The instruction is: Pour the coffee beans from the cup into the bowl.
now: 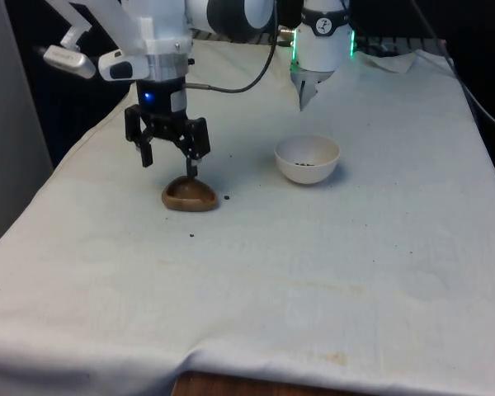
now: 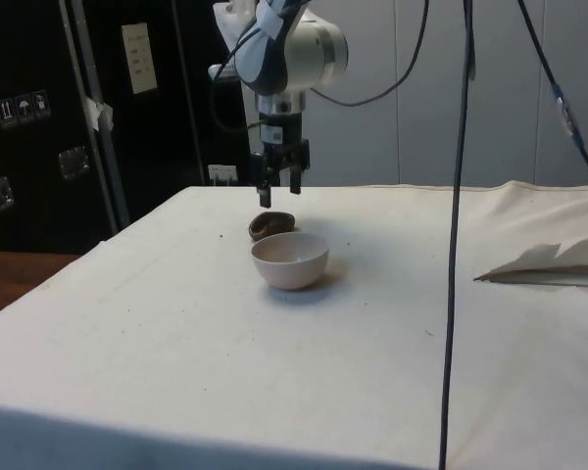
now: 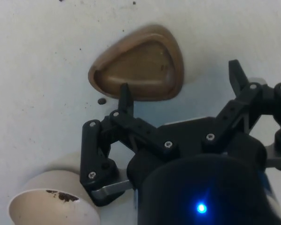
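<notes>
The black two-finger gripper (image 1: 167, 150) hangs with its jaws spread wide and holding nothing, just above the small brown wooden cup (image 1: 189, 195), a shallow dish with a rounded three-cornered rim. In the wrist view the cup (image 3: 139, 66) sits upright on the cloth and looks empty inside, with one finger (image 3: 125, 99) over its near edge and the other well clear of it. The round white ceramic bowl (image 1: 308, 158) stands near the cup, towards the front view's right, and dark coffee beans (image 1: 305, 163) lie in its bottom; the side view puts the bowl (image 2: 290, 258) in front of the cup (image 2: 271, 225), the two close but apart. Judging by the empty cup and the beans in the bowl, the pour seems done and the step in hand is the release and retreat. To do it well, the gripper should rise straight off the cup with the jaws kept wide, so that neither finger catches the rim and tips or drags it across the white-clothed worktop (image 1: 330, 272). By count there is one cup, one bowl, and at least two stray beans (image 1: 227, 197) on the cloth near the cup; the beans inside the bowl are too clustered to count.
</notes>
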`<action>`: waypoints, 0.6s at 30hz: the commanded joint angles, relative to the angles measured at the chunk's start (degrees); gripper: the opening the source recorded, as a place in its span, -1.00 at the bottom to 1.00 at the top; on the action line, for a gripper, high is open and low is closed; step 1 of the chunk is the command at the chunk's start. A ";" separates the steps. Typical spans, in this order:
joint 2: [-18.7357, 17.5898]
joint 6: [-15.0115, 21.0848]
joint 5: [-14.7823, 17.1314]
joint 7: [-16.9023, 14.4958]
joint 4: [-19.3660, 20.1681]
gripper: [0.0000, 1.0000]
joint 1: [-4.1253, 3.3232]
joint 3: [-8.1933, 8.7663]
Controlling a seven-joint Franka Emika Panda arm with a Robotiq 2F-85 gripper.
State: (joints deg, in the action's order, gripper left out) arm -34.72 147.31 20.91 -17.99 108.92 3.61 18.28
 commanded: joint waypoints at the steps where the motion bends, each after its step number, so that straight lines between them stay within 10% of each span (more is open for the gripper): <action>1: 0.74 -0.17 -0.11 -0.11 0.46 1.00 -0.11 0.06; 18: 4.58 -2.75 -0.46 -0.52 1.09 1.00 -0.29 0.80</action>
State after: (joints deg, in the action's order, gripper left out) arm -30.31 144.61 20.86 -18.74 109.66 3.61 18.85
